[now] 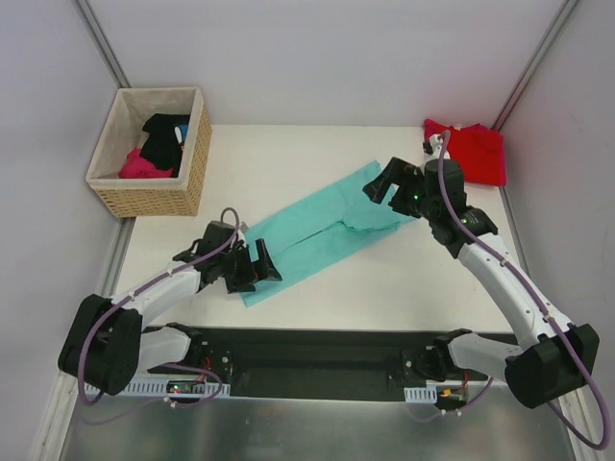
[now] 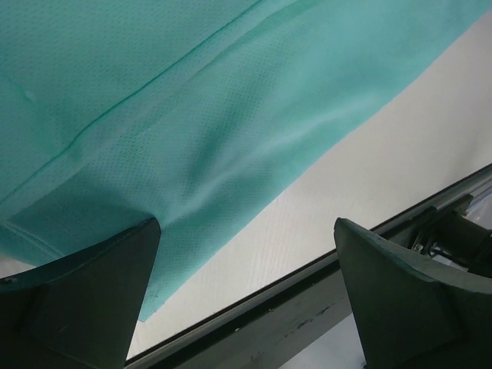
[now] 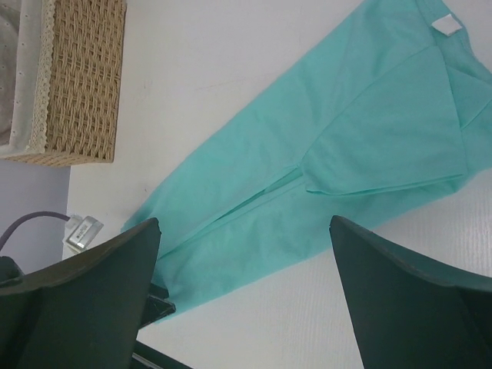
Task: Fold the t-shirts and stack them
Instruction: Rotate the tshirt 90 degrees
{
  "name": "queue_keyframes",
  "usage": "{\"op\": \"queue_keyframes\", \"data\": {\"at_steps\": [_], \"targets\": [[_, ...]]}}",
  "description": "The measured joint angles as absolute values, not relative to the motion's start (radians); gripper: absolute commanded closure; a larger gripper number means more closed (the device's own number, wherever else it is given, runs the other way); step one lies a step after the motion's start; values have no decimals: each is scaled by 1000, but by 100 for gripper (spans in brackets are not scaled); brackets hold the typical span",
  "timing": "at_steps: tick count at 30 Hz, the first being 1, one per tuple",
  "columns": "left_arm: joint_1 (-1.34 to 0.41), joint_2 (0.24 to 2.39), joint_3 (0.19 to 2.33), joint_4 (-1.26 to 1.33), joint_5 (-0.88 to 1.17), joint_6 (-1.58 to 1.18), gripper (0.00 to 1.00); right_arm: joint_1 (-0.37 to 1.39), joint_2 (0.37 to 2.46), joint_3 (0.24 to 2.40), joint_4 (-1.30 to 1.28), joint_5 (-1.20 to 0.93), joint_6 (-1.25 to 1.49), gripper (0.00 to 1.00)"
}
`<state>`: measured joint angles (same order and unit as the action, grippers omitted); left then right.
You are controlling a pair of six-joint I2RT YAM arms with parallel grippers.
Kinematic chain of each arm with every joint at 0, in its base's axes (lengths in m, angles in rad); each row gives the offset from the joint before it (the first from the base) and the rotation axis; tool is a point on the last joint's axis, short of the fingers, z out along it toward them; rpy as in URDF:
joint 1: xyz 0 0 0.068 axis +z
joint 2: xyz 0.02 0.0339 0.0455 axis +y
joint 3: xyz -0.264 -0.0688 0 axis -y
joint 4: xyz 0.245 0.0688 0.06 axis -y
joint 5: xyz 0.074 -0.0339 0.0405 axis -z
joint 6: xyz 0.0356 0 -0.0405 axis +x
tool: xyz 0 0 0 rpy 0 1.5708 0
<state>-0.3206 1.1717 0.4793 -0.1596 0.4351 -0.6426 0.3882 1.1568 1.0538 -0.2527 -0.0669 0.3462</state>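
White table (image 1: pixel 384 279), two tees on it: teal t-shirt (image 1: pixel 322 230) stretched diagonally mid-table, red t-shirt (image 1: pixel 476 149) bunched in the far right corner. One wicker basket (image 1: pixel 154 197) sits far left, holding a black garment (image 1: pixel 165 134) and a pink garment (image 1: pixel 142 165). My left gripper (image 1: pixel 255 269) and right gripper (image 1: pixel 384 181) both gape wide with nothing in them, one at each end of the teal one. Its white tag (image 3: pixel 444 24) is too small to read.

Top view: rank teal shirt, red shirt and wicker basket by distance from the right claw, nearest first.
1. Teal shirt: centre, its upper end right at the right claw.
2. Red shirt: far right corner, just beyond the claw.
3. Wicker basket: far left corner, clearly the farthest.
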Motion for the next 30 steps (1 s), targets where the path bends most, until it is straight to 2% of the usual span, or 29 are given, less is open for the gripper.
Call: {"op": "queue_keyframes", "data": {"at_steps": [11, 19, 24, 30], "targets": [[-758, 1259, 509, -50, 373, -831, 1, 388, 1151, 1045, -260, -64, 347, 3], [-1040, 1572, 773, 0, 357, -909, 1, 385, 1122, 1037, -303, -55, 345, 3], [-1121, 1752, 1000, 23, 367, -897, 1, 364, 1100, 1037, -326, -36, 325, 3], [-1116, 1703, 1112, -21, 367, -833, 1, 256, 1132, 1036, -328, -51, 307, 3]]}}
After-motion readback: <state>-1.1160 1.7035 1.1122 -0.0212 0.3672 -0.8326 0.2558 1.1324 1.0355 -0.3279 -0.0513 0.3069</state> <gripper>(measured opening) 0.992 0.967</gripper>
